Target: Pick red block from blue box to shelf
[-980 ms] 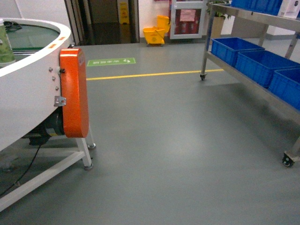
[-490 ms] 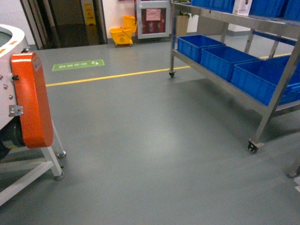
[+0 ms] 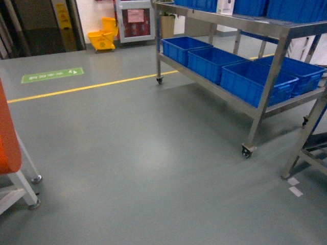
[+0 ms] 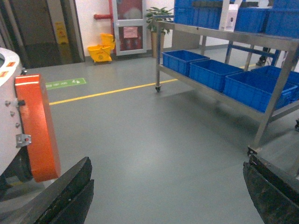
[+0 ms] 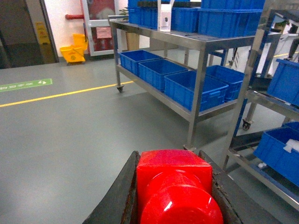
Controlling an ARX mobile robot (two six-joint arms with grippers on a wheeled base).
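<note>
red block (image 5: 175, 186): glossy plastic | shelf (image 3: 265, 30): shiny steel | crates (image 3: 255, 81): blue plastic | floor (image 3: 143, 153): smooth

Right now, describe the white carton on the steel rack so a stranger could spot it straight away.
Find the stainless-steel shelf on casters, standing on the near side of the yellow floor line. Look along its top tier, where dark blue crates sit in a row. The white carton stands upright at the front edge between them, the only tall, narrow, white thing among low blue bins.

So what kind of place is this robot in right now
Probably a warehouse or factory floor: steel shelf loaded with blue crates, a yellow floor line, and a yellow mop bucket by the doorway.
</note>
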